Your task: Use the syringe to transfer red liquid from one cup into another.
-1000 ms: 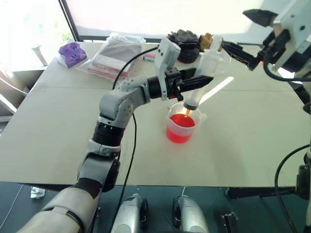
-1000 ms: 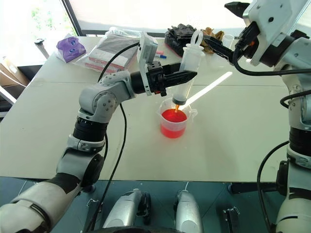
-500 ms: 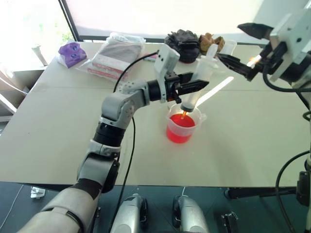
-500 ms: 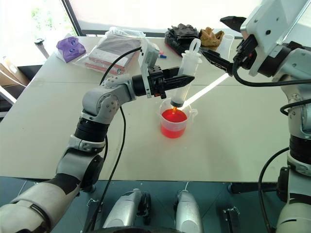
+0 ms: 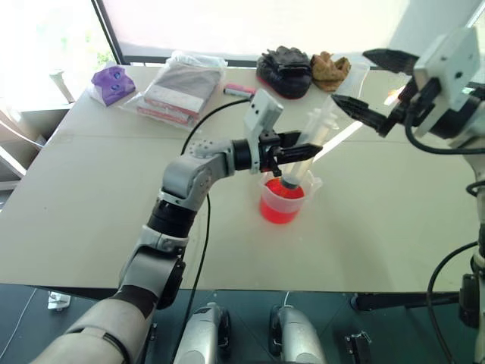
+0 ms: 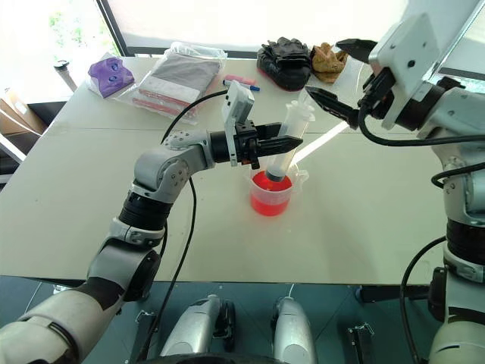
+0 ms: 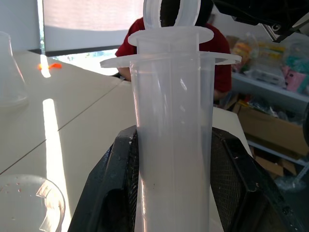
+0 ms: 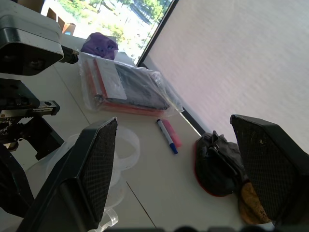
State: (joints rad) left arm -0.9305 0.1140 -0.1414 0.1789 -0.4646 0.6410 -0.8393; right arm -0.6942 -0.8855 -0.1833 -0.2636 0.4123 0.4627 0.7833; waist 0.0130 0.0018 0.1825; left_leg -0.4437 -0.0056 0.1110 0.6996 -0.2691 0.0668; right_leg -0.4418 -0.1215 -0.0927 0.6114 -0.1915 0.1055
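Clear plastic syringe is clamped by its barrel in the left gripper, jaws tight on it; its long axis is tilted, tip down in the red liquid of the handled beaker on the worktop, plunger end up toward the right gripper. Right gripper hangs near the plunger end, not touching it, jaws spread wide and holding nothing.

On the worktop: one syringe; one handled beaker of red liquid; one small plain cup; two marker pens; one bagged packet; one purple object; one black glove pile; one tan glove.
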